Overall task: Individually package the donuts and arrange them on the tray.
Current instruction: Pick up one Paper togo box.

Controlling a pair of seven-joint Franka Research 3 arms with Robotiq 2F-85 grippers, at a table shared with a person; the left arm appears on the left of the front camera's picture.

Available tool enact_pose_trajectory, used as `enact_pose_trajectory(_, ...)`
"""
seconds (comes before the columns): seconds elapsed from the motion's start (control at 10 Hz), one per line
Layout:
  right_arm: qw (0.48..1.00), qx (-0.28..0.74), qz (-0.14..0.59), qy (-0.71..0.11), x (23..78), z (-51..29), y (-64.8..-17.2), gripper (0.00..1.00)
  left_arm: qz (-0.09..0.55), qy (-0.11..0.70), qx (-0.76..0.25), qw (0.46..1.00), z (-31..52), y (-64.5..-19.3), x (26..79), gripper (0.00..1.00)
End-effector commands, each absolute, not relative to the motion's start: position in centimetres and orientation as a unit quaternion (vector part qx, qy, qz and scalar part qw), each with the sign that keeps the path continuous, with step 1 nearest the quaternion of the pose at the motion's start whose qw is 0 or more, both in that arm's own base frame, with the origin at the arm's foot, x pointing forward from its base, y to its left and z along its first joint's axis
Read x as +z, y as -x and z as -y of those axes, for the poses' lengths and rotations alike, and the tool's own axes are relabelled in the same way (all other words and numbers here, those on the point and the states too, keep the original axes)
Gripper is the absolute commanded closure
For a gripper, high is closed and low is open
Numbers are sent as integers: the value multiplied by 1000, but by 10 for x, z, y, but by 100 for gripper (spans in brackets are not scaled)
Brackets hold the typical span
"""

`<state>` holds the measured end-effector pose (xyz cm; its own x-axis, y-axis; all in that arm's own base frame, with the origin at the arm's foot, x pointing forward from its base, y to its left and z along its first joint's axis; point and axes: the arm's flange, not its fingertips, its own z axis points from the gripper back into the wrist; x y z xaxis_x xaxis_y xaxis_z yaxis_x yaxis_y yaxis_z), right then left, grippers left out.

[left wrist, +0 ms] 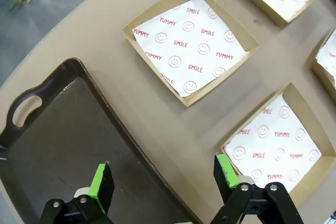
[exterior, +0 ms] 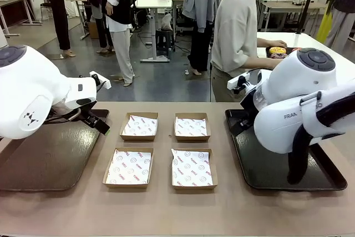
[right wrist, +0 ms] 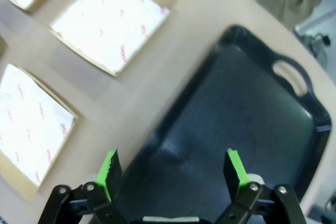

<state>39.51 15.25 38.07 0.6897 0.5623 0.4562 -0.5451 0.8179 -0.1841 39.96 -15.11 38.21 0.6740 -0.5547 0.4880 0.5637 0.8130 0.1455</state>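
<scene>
The donuts [exterior: 277,51] lie on a dark tray on a white table behind the person; a yellow one shows on top and the others are too small to tell apart. The person's hand [exterior: 275,43] rests beside them. My left gripper [exterior: 101,124] [left wrist: 164,178] hangs open and empty over the right edge of the left brown tray [left wrist: 58,129]. My right gripper [right wrist: 172,168] is also open and empty, above the left part of the right dark tray [right wrist: 247,103]. In the front view the right gripper [exterior: 237,127] is mostly hidden by its arm.
Four square cardboard boxes lined with printed paper sit in a two-by-two block between the trays [exterior: 139,126] [exterior: 191,127] [exterior: 128,167] [exterior: 192,169]. The left tray [exterior: 44,159] and right tray [exterior: 266,165] hold nothing. Other people stand farther back.
</scene>
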Motion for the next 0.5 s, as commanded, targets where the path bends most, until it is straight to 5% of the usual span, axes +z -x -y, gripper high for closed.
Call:
enact_pose_trajectory(0.0,938,284,195,32,408,-139,-315,0,223,4,-332,916,129,-322,401,0)
enact_pose_trajectory(0.4,953,279,112,47,431,-113,-211,0,138,41,-321,936,101,-239,421,0)
